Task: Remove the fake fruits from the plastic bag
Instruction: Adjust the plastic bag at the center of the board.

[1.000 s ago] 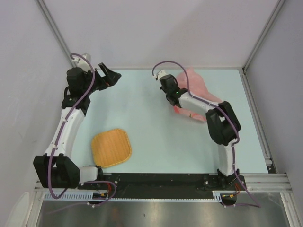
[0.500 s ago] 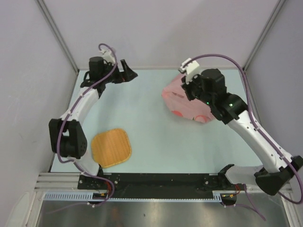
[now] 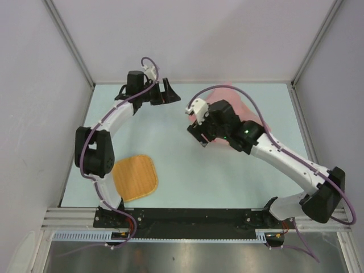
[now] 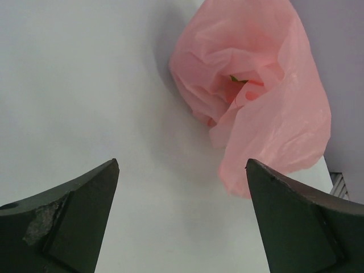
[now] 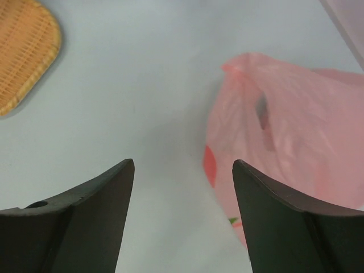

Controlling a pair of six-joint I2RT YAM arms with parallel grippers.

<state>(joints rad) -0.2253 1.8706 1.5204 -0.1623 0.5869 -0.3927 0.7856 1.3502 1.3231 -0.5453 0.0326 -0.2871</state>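
**Change from half a second earlier.** The left gripper (image 3: 169, 91) is lying further right along the far edge of the pale blue surface (image 3: 170, 153). The right gripper (image 3: 197, 135) is sitting further left and nearer. It is now just left of the pink translucent crinkly plastic bag (image 3: 230, 96) rather than above it, and the right arm is covering much of the bag in the top view. The flat woven orange-tan square mat (image 3: 134, 177) is lying in the same near-left spot.

**Grippers.** In the left wrist view the left gripper (image 4: 182, 170) is spreading its fingers wide, with bare surface between them. It is holding and touching nothing, and the bag (image 4: 256, 108) is lying beyond it, apart from both fingers. In the right wrist view the right gripper (image 5: 183, 165) is likewise spreading wide and gripping nothing. The bag (image 5: 284, 131) is lying ahead and to its right, the mat (image 5: 23, 51) ahead and to its left. Whether its right finger is brushing the plastic cannot be told.

**Contents and count.**
- One bag is resting on the far right of the surface.
- The fake fruits (image 4: 245, 92) are inside it, showing only as red patches (image 5: 210, 165) and a sliver of green through the plastic, so their number cannot be counted.
- One mat and two grippers are in view.
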